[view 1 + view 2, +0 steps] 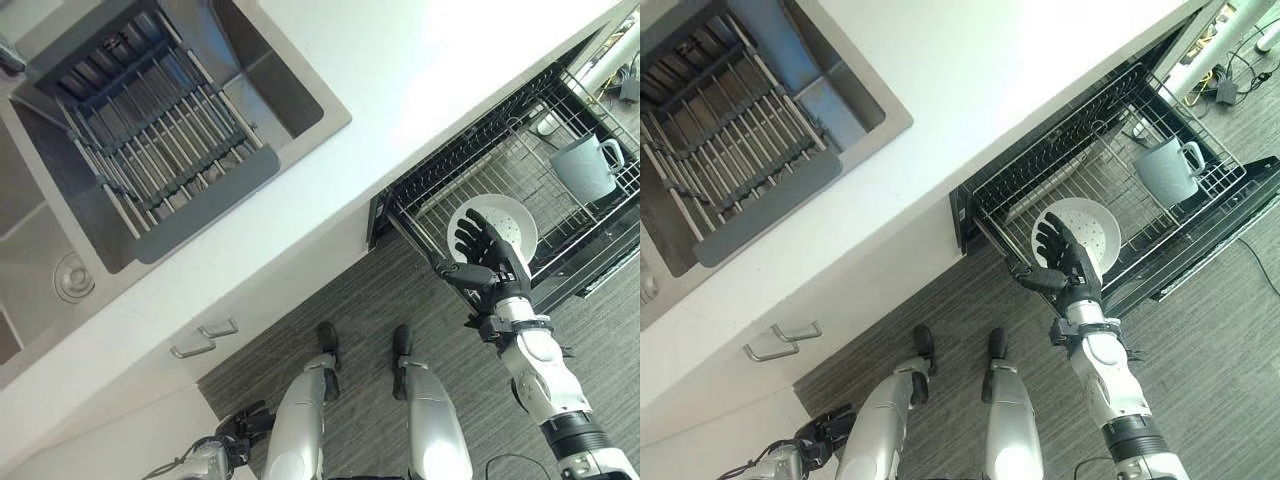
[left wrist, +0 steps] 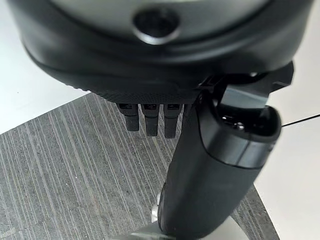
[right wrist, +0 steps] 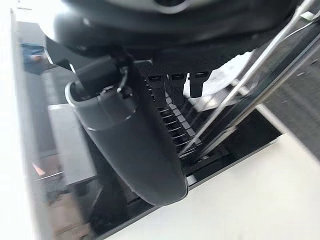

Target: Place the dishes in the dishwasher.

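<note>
A white plate [image 1: 510,222] stands in the pulled-out dishwasher rack [image 1: 470,170], directly behind the fingers of the right robot hand [image 1: 490,258], which is spread wide with straight fingers and held against or just before the plate; contact cannot be confirmed. Farther along the rack beyond that robot hand sits a grey mug [image 1: 585,165]. The white surface [image 1: 400,80] runs above the rack, its sink [image 1: 250,70] holding a drying rack [image 1: 150,140]. The left robot hand [image 1: 243,428] hangs low over the floor [image 1: 370,290], fingers relaxed.
</note>
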